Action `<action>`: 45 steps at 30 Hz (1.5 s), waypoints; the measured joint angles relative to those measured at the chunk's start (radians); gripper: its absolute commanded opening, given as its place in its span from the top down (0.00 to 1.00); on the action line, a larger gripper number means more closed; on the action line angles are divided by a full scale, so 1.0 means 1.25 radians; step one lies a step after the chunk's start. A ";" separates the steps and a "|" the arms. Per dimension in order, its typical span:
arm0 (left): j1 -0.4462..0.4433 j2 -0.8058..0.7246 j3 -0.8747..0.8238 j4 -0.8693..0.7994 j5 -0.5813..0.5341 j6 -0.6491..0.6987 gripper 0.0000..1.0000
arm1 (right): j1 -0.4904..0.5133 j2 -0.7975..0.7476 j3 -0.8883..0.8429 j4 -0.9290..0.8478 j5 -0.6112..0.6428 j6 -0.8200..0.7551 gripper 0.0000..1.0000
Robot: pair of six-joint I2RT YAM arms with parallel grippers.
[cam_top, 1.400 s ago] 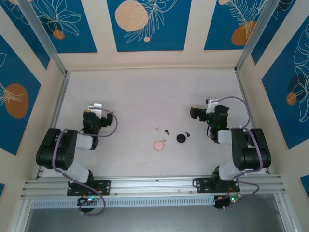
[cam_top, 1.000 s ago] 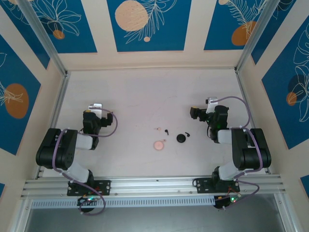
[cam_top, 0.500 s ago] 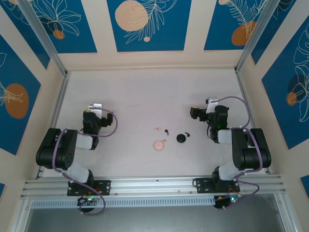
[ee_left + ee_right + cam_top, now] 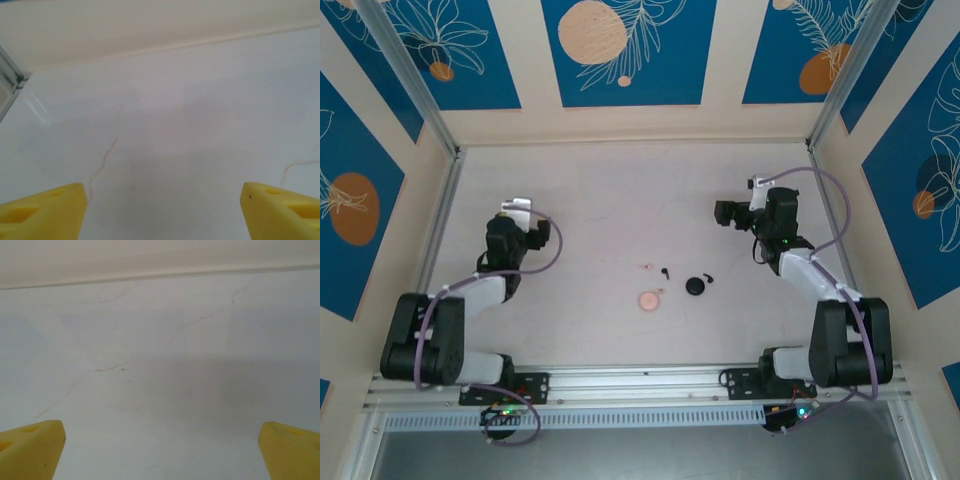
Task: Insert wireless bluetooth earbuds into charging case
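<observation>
Pale counter, faintly veined; near the middle, a round pink case and a round black case, apart; just beside the pink case, a pink earbud; farther back, a second pink earbud near a black earbud — a second black earbud just beside the black case.

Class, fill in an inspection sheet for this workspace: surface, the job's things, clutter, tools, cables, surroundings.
Surface: pale table with faint hairline marks.
Job's things: pink case and black case near the middle; two black earbuds and two pink earbuds lie loose on the table beside them.
Clutter: nothing seen.
Tools: left tool and right tool are both open, empty and well away from the earbuds.
Cables: a purple cable loops along each arm, off the job's things.
Surroundings: walls with blue panels and orange circles; metal rail at the near edge.
</observation>
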 measured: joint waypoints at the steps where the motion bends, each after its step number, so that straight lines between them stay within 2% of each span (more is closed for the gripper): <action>1: -0.007 -0.017 0.019 -0.032 0.004 -0.003 0.26 | 0.009 -0.016 0.023 -0.053 0.000 0.006 0.09; 5: -0.049 -0.065 0.091 -0.163 0.013 -0.034 0.28 | 0.054 -0.052 0.108 -0.291 -0.003 0.045 0.19; 8: -0.099 -0.075 0.133 -0.247 0.013 -0.056 0.28 | 0.078 -0.052 0.150 -0.457 -0.018 0.090 0.22; 11: -0.158 -0.075 0.159 -0.326 0.004 -0.067 0.28 | 0.102 -0.052 0.168 -0.595 -0.022 0.135 0.24; 16: -0.236 -0.056 0.183 -0.423 -0.005 -0.089 0.28 | 0.177 -0.025 0.172 -0.746 -0.025 0.191 0.28; 21: -0.267 -0.009 0.185 -0.468 -0.005 -0.116 0.28 | 0.242 0.068 0.179 -0.801 -0.024 0.209 0.31; 29: -0.280 0.010 0.185 -0.485 0.014 -0.151 0.28 | 0.279 0.219 0.219 -0.815 -0.024 0.205 0.32; 45: -0.282 0.012 0.184 -0.483 0.019 -0.161 0.28 | 0.307 0.340 0.267 -0.806 -0.007 0.190 0.37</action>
